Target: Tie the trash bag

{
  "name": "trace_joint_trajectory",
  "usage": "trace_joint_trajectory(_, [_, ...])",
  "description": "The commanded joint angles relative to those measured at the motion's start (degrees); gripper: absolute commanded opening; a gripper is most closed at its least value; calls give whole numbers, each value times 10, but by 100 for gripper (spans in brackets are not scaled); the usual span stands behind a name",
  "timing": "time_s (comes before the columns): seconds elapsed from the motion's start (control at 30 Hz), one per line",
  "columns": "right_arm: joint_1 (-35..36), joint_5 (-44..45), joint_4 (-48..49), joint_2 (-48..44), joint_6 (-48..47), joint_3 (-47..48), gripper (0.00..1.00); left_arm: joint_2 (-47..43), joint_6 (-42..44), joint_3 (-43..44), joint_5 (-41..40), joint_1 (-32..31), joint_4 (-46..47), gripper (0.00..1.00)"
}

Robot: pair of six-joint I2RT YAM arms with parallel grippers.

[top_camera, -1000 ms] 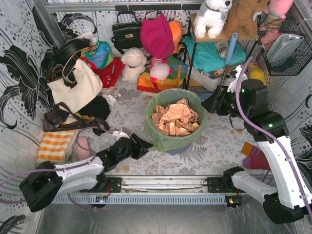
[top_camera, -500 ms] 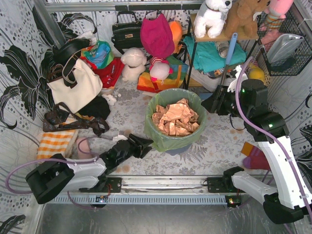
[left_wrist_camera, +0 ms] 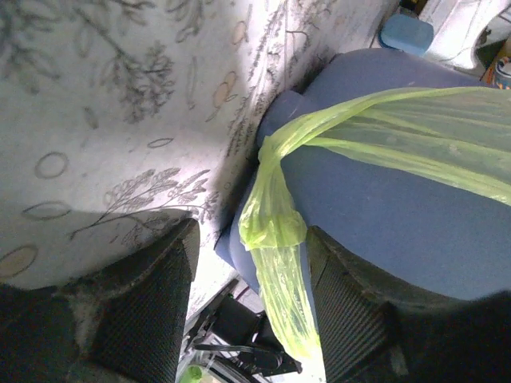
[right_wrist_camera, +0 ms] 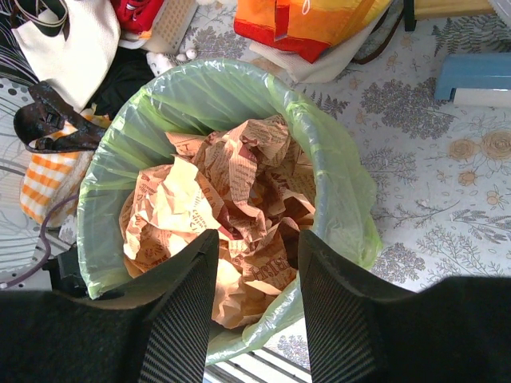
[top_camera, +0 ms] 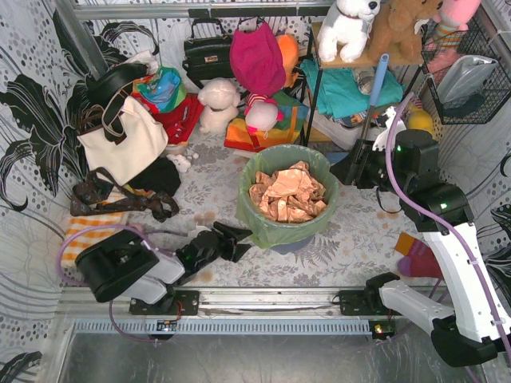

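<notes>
On the surface (top_camera: pixel 363 231): trash bag (top_camera: pixel 271 223) lines blue-grey bin (left_wrist_camera: pixel 383 207), brown paper (right_wrist_camera: pixel 239 183) inside. Beside it, left gripper (top_camera: pixel 243 235) spread around a twisted bag strand (left_wrist_camera: pixel 271 215), apparently not pinching. Above it, right gripper (right_wrist_camera: pixel 257 243) spread, holding nothing.

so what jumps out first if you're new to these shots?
The light-green trash bag lines the blue-grey bin in the middle of the scene, stuffed with crumpled brown paper. The left end effector sits low at its near-left side, jaws open either side of a twisted tail of bag plastic hanging down the bin. Handbags and soft toys crowd the back.
</notes>
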Motion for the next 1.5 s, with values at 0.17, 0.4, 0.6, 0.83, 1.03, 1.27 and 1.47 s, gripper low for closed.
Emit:
trace_joint_trajectory(0.17, [2,4,-6,-7,-21,32,44,202,-88,-19,-18,-13,320,58])
trace_joint_trajectory(0.4, [2,7,-12,-10,-23,36,44,308,-117,-10,-29,-37,435,44])
trace_joint_trajectory(0.6, [2,12,-15,-14,-23,35,44,284,-113,-23,-50,-40,430,37])
trace_joint_trajectory(0.83, [2,13,-15,-16,-24,33,43,277,-112,-30,-61,-40,435,1])
trace_joint_trajectory(1.03, [2,50,-28,-14,-14,29,42,239,-105,-67,-95,-38,430,0])
trace_joint_trajectory(1.27, [2,191,-91,12,12,42,41,200,-73,-91,-95,-4,427,0])
trace_joint_trajectory(1.47, [2,92,-69,36,9,31,42,82,-35,-84,-80,31,302,0])
